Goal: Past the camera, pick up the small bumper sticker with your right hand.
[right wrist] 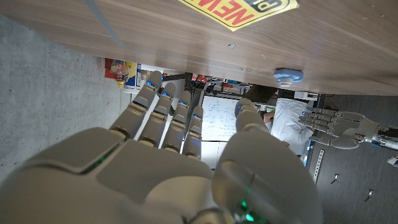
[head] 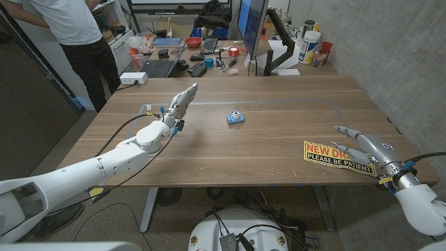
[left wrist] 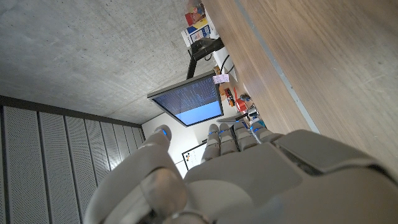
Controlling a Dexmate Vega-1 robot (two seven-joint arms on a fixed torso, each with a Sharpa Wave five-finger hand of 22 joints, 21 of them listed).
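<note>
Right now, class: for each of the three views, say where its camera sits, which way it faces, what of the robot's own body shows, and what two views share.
Head view: on the robot's head, looking down over the table; both arms, left hand, right hand over the yellow sticker.
Left wrist view: along the left hand's palm side, facing the monitor.
Right wrist view: along the right hand's palm side, toward the sticker.
Shared: the blue camera in head and right wrist views.
</note>
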